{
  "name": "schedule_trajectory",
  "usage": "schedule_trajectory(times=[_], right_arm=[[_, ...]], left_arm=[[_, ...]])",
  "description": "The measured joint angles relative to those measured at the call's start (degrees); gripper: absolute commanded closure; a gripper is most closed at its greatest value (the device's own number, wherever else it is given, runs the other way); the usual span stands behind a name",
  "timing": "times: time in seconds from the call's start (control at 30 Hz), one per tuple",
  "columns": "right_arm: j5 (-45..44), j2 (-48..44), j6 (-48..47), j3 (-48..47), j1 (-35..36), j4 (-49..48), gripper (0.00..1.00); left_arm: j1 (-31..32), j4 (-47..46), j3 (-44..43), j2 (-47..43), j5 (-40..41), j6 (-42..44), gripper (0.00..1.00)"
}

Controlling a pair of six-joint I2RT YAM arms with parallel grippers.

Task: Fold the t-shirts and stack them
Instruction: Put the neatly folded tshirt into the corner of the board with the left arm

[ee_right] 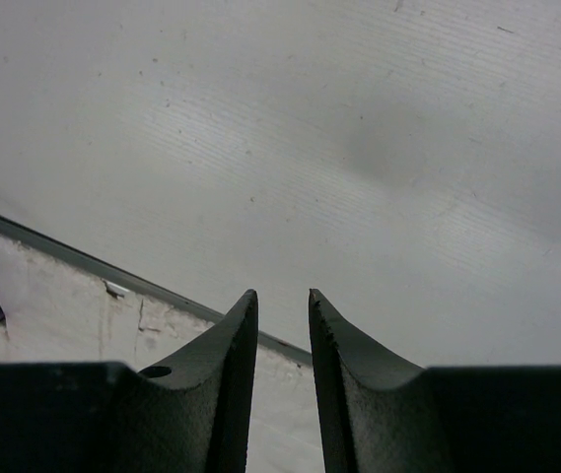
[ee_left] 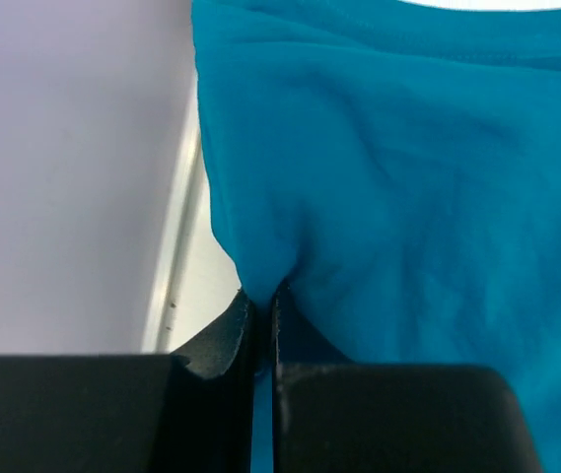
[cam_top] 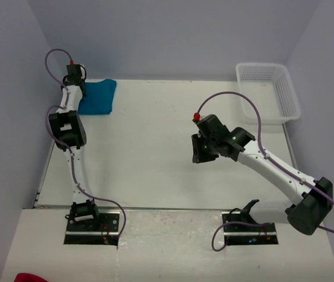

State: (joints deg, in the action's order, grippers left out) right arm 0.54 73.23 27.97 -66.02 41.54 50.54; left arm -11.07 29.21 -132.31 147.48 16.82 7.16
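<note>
T-shirt, fold tip out of sight inside left pincer.

I have two arms of slim white links and bulky black joints, the left arm and the right arm. A purple cable loops along each, past a red cap at the wrist. Each stands on a black base plate. My jaws are matte black and taper to curved tips; one carries a small round hole.

Teal t-shirt folded, wrinkly; lying far left.
</note>
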Motion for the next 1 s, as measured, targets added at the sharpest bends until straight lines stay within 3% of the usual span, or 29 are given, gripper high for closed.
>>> schedule_trajectory(times=[0.23, 0.3, 0.33, 0.37, 0.43, 0.47, 0.57, 0.8, 1.0], right_arm=[[0.0, 0.0, 0.0, 0.0, -0.5, 0.2, 0.71], [0.0, 0.0, 0.0, 0.0, -0.5, 0.2, 0.69], [0.0, 0.0, -0.1, 0.0, -0.5, 0.2, 0.66], [0.0, 0.0, -0.1, 0.0, -0.5, 0.2, 0.6], [0.1, 0.0, -0.2, 0.0, -0.5, 0.2, 0.47], [0.2, 0.0, -0.5, 0.0, -0.5, 0.2, 0.42], [0.4, -0.1, -0.9, 0.0, -0.5, 0.0, 0.33], [0.5, -1.8, -1.0, 1.0, -0.6, -0.9, 0.3], [0.5, -4.8, -1.0, 2.8, -0.7, -2.2, 0.26]], left_arm=[[-1.2, -1.8, -0.3, 0.0, 0.9, 1.0, 1.0], [-1.3, -2.1, -0.3, 0.0, 1.0, 1.0, 0.81], [-1.3, -2.2, -0.3, 0.0, 1.3, 1.0, 0.66], [-1.3, -2.3, -0.3, 0.0, 1.6, 1.2, 0.39], [-1.3, -2.8, -0.3, 0.0, 2.3, 1.2, 0.25], [-1.3, -3.6, -0.1, 0.0, 2.8, 0.9, 0.03], [-1.3, -5.7, 1.7, -0.5, 3.9, 0.0, 0.0], [-0.8, -6.3, 5.6, -4.7, 9.8, -1.1, 0.0], [3.4, -7.4, 6.9, -14.2, 16.5, -1.1, 0.0]])
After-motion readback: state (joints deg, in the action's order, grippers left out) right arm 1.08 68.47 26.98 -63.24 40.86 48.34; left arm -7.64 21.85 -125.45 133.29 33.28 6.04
